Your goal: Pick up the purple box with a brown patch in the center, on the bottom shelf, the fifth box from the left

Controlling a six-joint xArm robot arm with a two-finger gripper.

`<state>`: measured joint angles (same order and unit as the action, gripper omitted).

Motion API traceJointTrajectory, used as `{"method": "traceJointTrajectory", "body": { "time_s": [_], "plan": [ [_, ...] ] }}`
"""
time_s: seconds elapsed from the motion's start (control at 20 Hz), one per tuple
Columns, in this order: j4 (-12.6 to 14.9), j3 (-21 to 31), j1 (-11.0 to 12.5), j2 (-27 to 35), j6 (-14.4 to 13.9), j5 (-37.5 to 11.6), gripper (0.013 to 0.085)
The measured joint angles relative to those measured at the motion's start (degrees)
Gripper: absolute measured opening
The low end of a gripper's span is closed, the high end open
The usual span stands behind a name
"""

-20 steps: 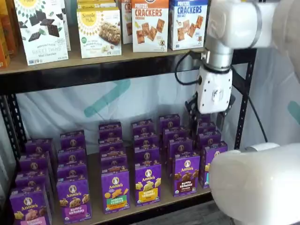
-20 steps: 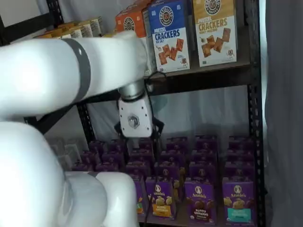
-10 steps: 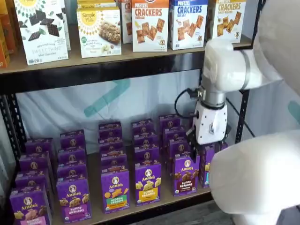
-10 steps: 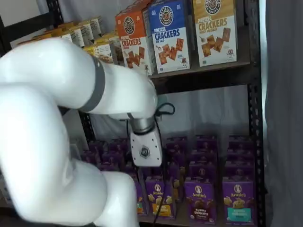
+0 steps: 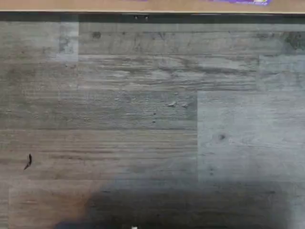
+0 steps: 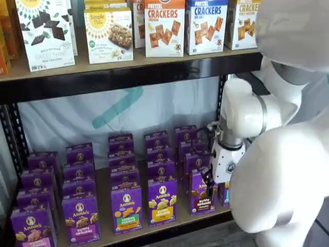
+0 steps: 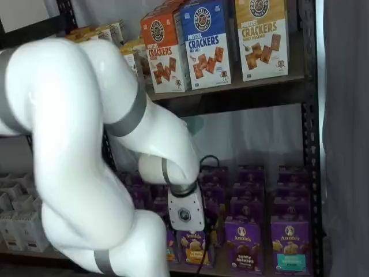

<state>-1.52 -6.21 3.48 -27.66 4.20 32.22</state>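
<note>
The purple box [image 6: 201,194] with dark brown bunny crackers on its front stands upright in the front row of the bottom shelf [image 6: 104,201], and also shows in the other shelf view [image 7: 243,245]. My gripper [image 6: 209,180] hangs low just in front of and slightly right of that box's top. Its white body [image 7: 184,214] hides most of the black fingers. Nothing is held, and the jaws stand wide, so it is open. The wrist view shows only grey plank floor, with the shelf's tan edge [image 5: 143,5] and a purple sliver [image 5: 240,1] at one border.
Rows of similar purple cartons fill the bottom shelf, such as a yellow-bunny one [image 6: 162,201] beside the target and a teal-labelled one [image 7: 290,245]. Cracker boxes [image 6: 164,27] stand on the higher board. A black rack post [image 7: 311,144] rises at the right. My bulky white arm [image 6: 277,185] covers the shelf's right end.
The arm has swung down from the gap between the boards to the front row of the bottom shelf. The gripper has stayed wide throughout.
</note>
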Motion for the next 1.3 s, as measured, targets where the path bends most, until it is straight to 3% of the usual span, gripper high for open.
{"method": "traceJointTrajectory", "body": {
  "time_s": [0.2,0.45,0.7,0.9,1.1,1.3],
  "plan": [
    [-2.11,-0.31,-0.59,8.53,1.55,-7.85,0.085],
    [-2.43,-1.44,-0.5,16.4,2.2,-15.14,0.085],
    [1.5,-4.25,0.3,24.79,-0.67,-20.56,0.085],
    [0.04,-7.46,-0.23,31.06,0.35,-22.96,0.085],
    [1.01,-10.65,-0.55,36.09,-0.84,-25.53,0.085],
    [-6.22,-14.23,-2.26,40.57,4.69,-26.84,0.085]
  ]
}}
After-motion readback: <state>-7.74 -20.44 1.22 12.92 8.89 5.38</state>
